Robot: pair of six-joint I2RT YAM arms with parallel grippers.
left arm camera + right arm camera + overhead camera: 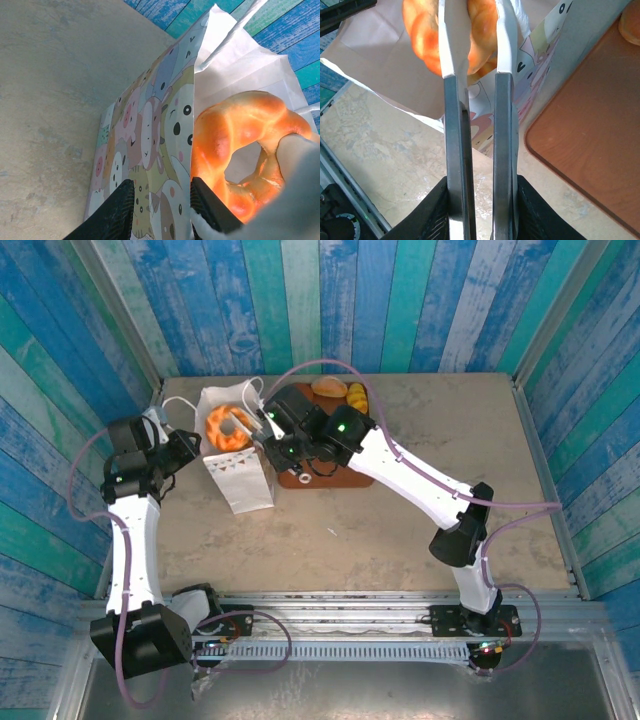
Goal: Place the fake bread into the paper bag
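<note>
Presently the paper bag (pixel 238 475) stands near the far left corner of the desk (pixel 380 540), its mouth open upward. The ring-shaped bagel (pixel 229 426) sits in that mouth, level with the rim rather than down inside. From the left wrist, the bagel (pixel 235 140) shows glossy orange against the bag's white inner wall, and the outer side panel (pixel 150 150) carries a print of cartoon animal faces.

The right gripper (pixel 259 426) holds a pair of tongs, which reach over the bag's right rim and are clenched on the bagel. In the gripper's own wrist view the tongs have one tip (pixel 454 100) on each side of one arc of the ring (pixel 422 35), pressed against it. One pale tip also shows at the ring's right side in the left wrist view.

The left gripper (pixel 190 447) is at the bag's left side. Its dark fingers (pixel 117 212) straddle the rim, one outside on the printed panel and one inside, standing a little apart.

Just right of the bag lies a flat brown board (pixel 335 478), partly under the right arm, with a rounded corner (pixel 590 140) close to the bag's base. Two rolls rest at the board's far edge, one pale brown (pixel 328 388) and one orange-yellow (pixel 357 396), touching each other.
</note>
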